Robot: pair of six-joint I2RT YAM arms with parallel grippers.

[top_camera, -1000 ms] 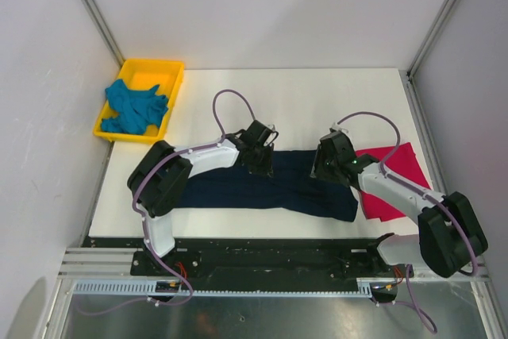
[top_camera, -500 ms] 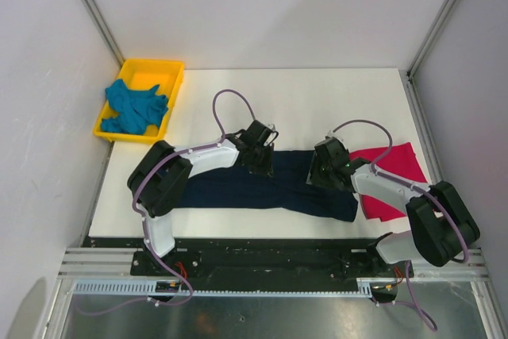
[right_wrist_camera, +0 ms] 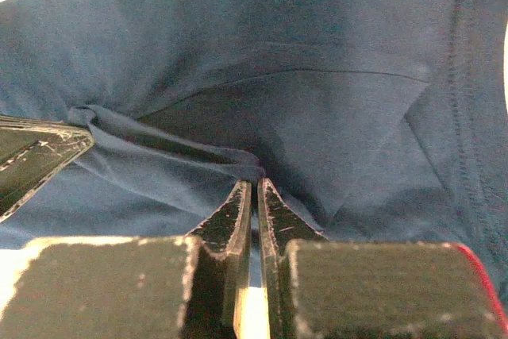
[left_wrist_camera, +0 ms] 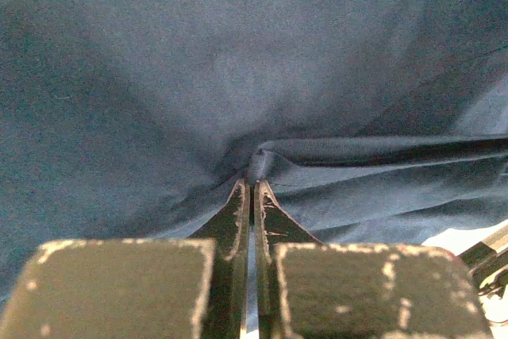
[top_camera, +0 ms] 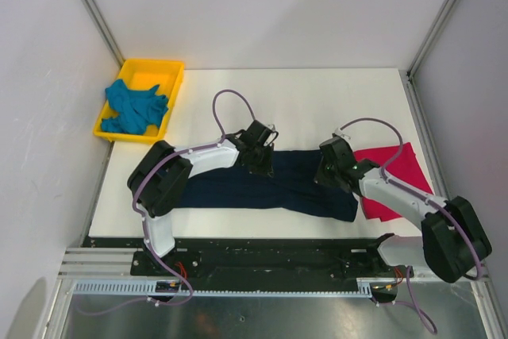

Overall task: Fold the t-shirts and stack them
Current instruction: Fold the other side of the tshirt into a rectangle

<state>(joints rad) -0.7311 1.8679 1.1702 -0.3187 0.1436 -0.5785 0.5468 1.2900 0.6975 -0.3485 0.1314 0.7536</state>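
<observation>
A dark navy t-shirt lies spread in a long band across the near part of a white desk. Its middle is pinched in two places. The left fingers are almost fully closed and clamped on a small ridge of navy cloth. The right fingers, likewise nearly shut, are gripping a fold further along to the right. A crimson-pink t-shirt lies flat just beside the navy one's right end. A teal t-shirt is heaped in a yellow tray by the far left corner of the desk, well apart from the others.

The step is judged to be a fold of the navy shirt, with the pinched middle to be carried over toward the near edge. For a clean fold, both pinches should be lifted together and level. They should be held evenly apart so the cloth between them is taut, then lowered square onto the near hem before release. The crimson-pink shirt should not be dragged along.
</observation>
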